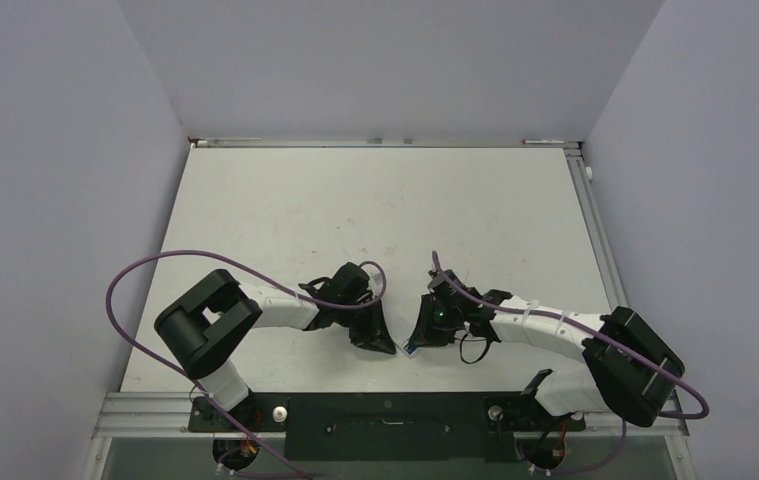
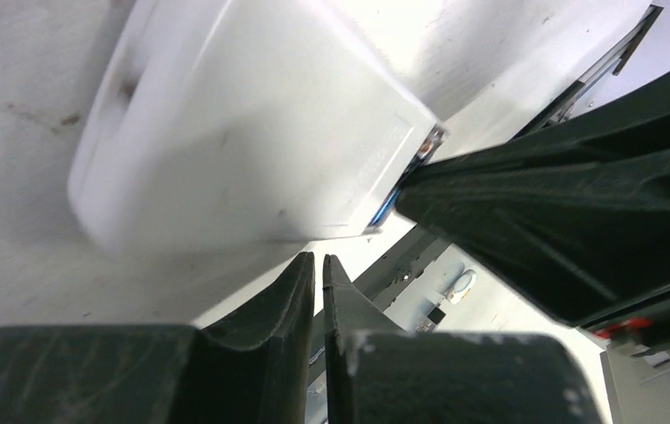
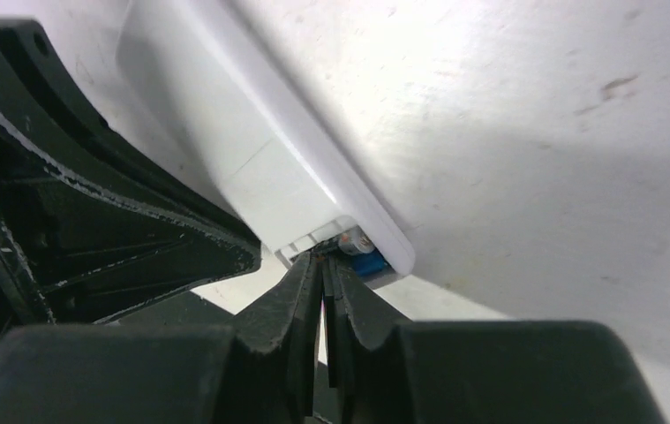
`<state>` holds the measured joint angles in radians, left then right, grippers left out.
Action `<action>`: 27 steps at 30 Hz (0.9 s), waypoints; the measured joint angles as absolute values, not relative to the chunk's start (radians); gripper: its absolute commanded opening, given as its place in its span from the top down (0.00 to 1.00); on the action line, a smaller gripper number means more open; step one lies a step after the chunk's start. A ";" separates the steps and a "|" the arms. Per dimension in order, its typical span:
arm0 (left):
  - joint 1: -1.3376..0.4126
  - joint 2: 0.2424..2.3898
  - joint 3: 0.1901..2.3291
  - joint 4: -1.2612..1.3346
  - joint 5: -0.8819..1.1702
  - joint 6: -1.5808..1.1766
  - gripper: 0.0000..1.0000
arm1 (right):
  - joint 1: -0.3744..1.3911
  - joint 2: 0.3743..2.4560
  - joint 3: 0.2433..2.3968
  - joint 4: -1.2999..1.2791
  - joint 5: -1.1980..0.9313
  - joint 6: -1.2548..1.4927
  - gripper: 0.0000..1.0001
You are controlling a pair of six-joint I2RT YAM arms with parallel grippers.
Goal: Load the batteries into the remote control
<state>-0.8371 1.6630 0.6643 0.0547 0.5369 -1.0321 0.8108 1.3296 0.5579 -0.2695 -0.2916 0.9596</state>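
The white remote control (image 2: 243, 132) lies back up on the table between my two grippers, and its plain white body also shows in the right wrist view (image 3: 260, 168). At its open end the blue battery (image 3: 369, 263) sits in the compartment with a small metallic tip (image 3: 355, 241) beside it. The blue battery also shows in the left wrist view (image 2: 385, 208) and from above (image 1: 410, 349). My right gripper (image 3: 322, 259) is shut, with its tips touching that open end. My left gripper (image 2: 319, 261) is shut and empty, close against the remote's long side.
The black mounting rail (image 1: 385, 410) and the table's near edge lie just in front of both grippers. The right gripper's fingers (image 2: 578, 194) crowd the left wrist view. The left gripper's fingers (image 3: 93, 203) fill the left of the right wrist view.
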 measured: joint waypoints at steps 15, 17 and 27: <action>-0.837 1.663 0.660 0.025 0.535 -1.025 0.95 | 0.732 1.262 0.544 -0.293 -0.199 0.840 0.90; -0.837 1.663 0.660 0.022 0.534 -1.019 0.95 | 0.732 1.242 0.543 -0.327 -0.181 0.813 0.89; -0.805 1.667 0.685 -0.039 0.526 -0.975 0.95 | 0.742 1.177 0.598 -0.460 -0.129 0.724 0.83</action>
<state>-0.8055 1.6669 0.6849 -0.0395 0.5262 -0.9749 0.7422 1.1774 0.5983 -0.4599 -0.1291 0.7238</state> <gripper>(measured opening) 0.050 0.148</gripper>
